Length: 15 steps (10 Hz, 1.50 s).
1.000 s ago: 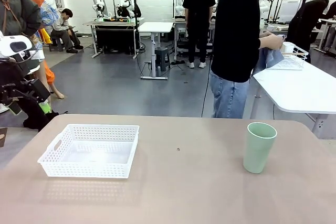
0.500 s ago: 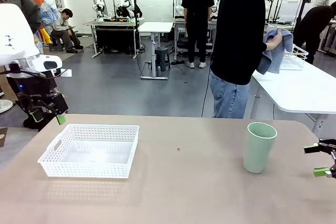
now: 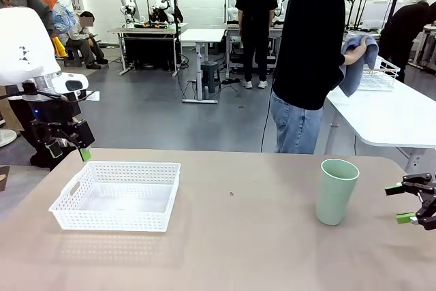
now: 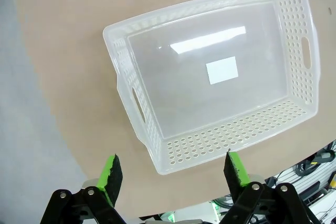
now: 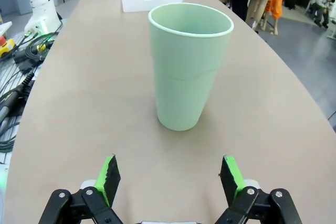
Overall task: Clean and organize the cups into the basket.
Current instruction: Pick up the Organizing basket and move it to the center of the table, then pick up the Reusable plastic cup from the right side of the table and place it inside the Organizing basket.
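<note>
Front view: a tan table (image 3: 231, 257) bears a white basket (image 3: 109, 221) on its left side. A mint green cup (image 3: 336, 192) stands upright on the right side, well apart from the basket. The left gripper (image 3: 68, 151) hangs near the basket's far left corner, jaws apart, nothing between them. The right gripper (image 3: 398, 204) sits near the cup's right, jaws apart, clear of it.

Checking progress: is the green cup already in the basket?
No, the green cup stands upright on the table, apart from the basket.
</note>
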{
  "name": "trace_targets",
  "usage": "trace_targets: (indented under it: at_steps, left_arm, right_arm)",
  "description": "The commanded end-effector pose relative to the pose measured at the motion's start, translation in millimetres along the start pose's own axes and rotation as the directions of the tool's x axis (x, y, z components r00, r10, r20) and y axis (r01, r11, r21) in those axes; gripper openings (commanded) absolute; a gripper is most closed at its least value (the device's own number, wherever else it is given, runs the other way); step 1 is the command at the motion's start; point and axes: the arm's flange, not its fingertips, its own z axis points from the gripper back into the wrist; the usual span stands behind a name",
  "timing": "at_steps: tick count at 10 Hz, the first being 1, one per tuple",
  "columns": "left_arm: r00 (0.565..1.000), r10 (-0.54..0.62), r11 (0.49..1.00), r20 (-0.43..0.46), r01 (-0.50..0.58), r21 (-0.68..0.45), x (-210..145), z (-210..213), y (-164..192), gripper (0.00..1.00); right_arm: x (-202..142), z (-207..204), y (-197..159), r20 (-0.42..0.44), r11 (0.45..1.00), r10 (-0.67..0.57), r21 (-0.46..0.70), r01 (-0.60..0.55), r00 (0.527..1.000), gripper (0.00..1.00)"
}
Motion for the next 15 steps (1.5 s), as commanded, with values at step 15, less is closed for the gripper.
trace_targets:
  at_steps: [15]
  left_arm:
    - [0.977,-0.215,0.976,0.005,0.214,0.033,-16,-24,7,1.0]
  right_arm:
    - [-10,-76,-54,0.145,0.983,-0.153,0.124,0.136,0.977,1.0]
